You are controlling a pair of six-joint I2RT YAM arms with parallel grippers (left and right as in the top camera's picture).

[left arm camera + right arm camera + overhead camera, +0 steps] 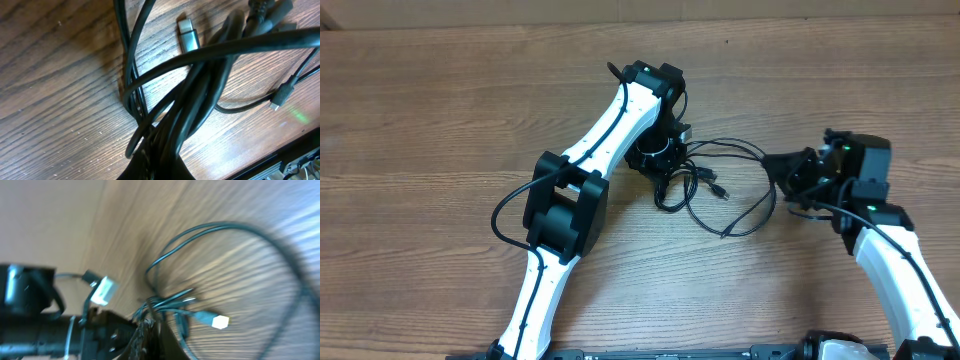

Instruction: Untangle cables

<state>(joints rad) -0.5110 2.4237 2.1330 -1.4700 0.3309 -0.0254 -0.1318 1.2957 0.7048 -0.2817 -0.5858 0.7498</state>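
Tangled cables (672, 188) on the wooden worktop (440, 120)

They lie near the middle, nearer the far edge, with one loop spread toward the right edge. The left hand (658, 160) holds the knot and the right hand (782, 168) is just beside the loop. Both are closed.

**In the middle, hemmed in from both sides**

The cables (705, 185) are partly lifted off the table (420, 120) near its middle, between the two grippers. The left gripper (660, 160) holds the tight knot at the tangle's left end. The right gripper (782, 167) sits just beside the wide loop spreading out to the right. A small plug (721, 192) lies inside that loop. In the left wrist view, a flat plug (189, 34) rests on the wood beside the bundle, its cord passing under a crossing strand.
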